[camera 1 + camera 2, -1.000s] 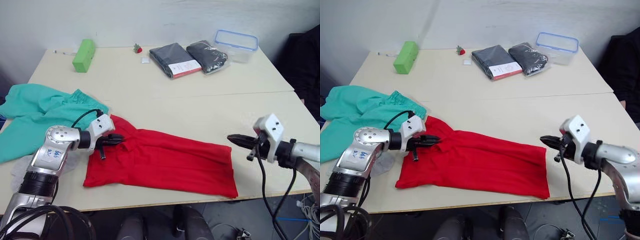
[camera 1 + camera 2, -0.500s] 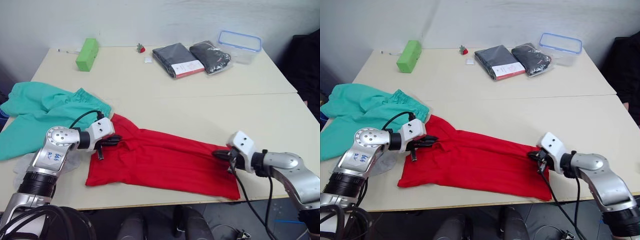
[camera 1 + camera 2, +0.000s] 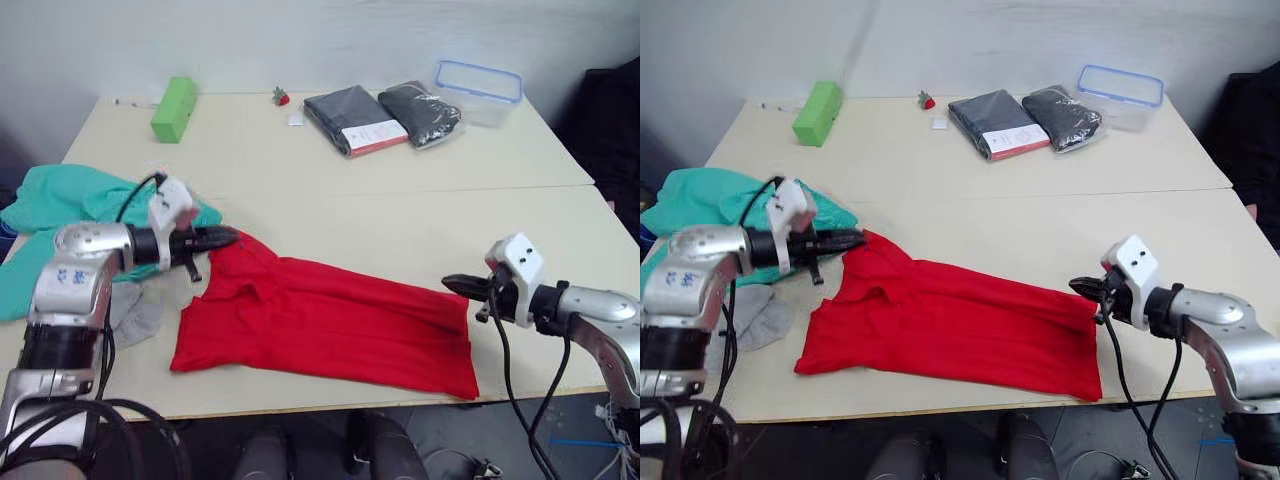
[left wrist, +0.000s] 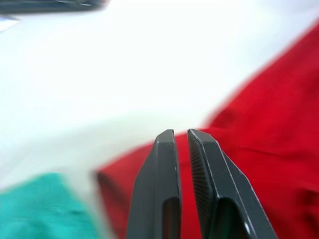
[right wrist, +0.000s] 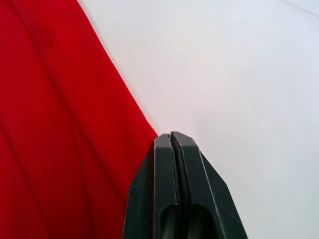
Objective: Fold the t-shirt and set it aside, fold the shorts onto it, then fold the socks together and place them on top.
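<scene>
The red t-shirt [image 3: 330, 325] lies stretched flat along the table's front edge. My left gripper [image 3: 232, 237] sits at its far left corner, shut but empty above the fabric there; in the left wrist view the two fingers [image 4: 167, 149] stand almost together over red cloth. My right gripper [image 3: 447, 283] is shut but empty above the shirt's far right corner, its tip at the cloth's edge [image 5: 149, 127]. The teal shorts [image 3: 60, 205] lie crumpled at the table's left, behind my left arm. A grey sock [image 3: 135, 312] lies flat just left of the shirt.
At the back of the table [image 3: 330, 200] stand a green block [image 3: 172, 108], a small red strawberry-like item [image 3: 280, 97], two dark packaged garments [image 3: 355, 118] and a clear blue-rimmed container [image 3: 478, 90]. A seam runs across the tabletop's middle.
My left gripper has moved up, uncovering more of the grey sock. My right gripper reached the right corner, then drew slightly right.
</scene>
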`<action>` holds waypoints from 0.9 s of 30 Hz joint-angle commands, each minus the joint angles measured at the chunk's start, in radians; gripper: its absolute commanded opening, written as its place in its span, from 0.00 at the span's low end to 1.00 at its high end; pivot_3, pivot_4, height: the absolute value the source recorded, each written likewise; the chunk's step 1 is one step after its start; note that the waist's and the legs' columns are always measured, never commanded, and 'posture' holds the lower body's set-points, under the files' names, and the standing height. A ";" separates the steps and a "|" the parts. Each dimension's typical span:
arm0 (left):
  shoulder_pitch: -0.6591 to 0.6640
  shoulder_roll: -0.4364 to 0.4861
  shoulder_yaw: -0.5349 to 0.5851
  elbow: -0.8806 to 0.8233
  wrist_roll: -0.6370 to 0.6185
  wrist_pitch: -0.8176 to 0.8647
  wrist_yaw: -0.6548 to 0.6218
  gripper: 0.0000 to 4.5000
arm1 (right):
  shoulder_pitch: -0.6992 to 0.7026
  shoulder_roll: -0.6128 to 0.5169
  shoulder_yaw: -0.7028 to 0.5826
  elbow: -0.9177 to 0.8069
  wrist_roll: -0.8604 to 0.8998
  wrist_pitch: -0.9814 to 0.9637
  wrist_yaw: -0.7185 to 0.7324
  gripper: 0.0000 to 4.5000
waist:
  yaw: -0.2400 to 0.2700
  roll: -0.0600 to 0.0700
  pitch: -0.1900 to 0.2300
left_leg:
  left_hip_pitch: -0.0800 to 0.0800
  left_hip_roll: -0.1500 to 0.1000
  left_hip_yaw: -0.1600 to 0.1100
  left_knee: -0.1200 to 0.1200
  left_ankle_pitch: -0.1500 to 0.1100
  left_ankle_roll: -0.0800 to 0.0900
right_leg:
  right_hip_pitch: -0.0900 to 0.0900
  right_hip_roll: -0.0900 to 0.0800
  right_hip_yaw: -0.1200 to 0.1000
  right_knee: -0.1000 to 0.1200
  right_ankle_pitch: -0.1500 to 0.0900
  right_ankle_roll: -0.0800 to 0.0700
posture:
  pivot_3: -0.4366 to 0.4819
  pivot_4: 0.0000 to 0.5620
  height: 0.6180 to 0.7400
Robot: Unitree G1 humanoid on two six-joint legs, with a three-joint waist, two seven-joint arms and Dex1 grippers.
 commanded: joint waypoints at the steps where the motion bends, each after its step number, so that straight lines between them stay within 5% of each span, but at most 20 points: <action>1: -0.042 -0.038 -0.092 0.164 0.113 -0.116 0.025 0.10 | -0.034 0.024 0.058 -0.017 -0.022 -0.015 -0.009 0.00 | -0.001 0.000 0.000 | -0.001 0.000 0.000 0.000 0.000 0.000 | 0.000 0.000 -0.001 0.000 0.000 0.000 | 0.48 0.27 1.00; 8: -0.136 -0.074 -0.147 0.448 0.241 -0.301 0.104 0.10 | 0.001 0.012 0.150 0.000 -0.128 -0.040 -0.031 0.00 | -0.001 -0.001 0.000 | -0.004 0.000 0.000 0.001 0.000 0.001 | -0.003 0.000 -0.008 0.000 0.000 0.001 | 0.48 0.27 1.00; 13: -0.159 -0.040 -0.103 0.495 0.238 -0.343 0.133 0.10 | 0.066 -0.037 0.072 -0.012 -0.117 -0.043 -0.014 0.00 | -0.001 -0.001 0.000 | -0.004 0.000 0.000 0.001 0.000 0.001 | -0.002 0.000 -0.009 0.000 0.001 0.001 | 0.48 0.27 1.00; 20: 0.021 0.013 0.061 -0.150 -0.184 -0.007 -0.140 0.10 | 0.023 -0.145 -0.068 0.029 0.002 -0.008 0.136 0.00 | -0.012 0.000 0.002 | -0.005 0.002 -0.002 0.002 0.000 0.001 | -0.003 -0.003 -0.006 -0.001 0.001 0.001 | 0.48 0.27 1.00; 24: 0.080 0.026 0.079 -0.452 -0.379 0.202 -0.159 0.29 | -0.056 -0.214 -0.010 0.124 -0.013 0.008 0.221 0.13 | -0.012 0.000 0.002 | -0.004 0.001 -0.003 0.002 0.000 0.001 | -0.001 -0.003 -0.001 -0.001 0.001 0.001 | 0.48 0.27 1.00; 27: 0.078 0.023 0.076 -0.581 -0.496 0.317 -0.150 0.49 | -0.121 -0.228 0.059 0.186 -0.039 0.010 0.268 0.34 | -0.013 0.000 0.002 | -0.004 0.001 -0.003 0.002 0.000 0.001 | 0.000 -0.002 0.000 -0.001 0.001 0.001 | 0.48 0.27 1.00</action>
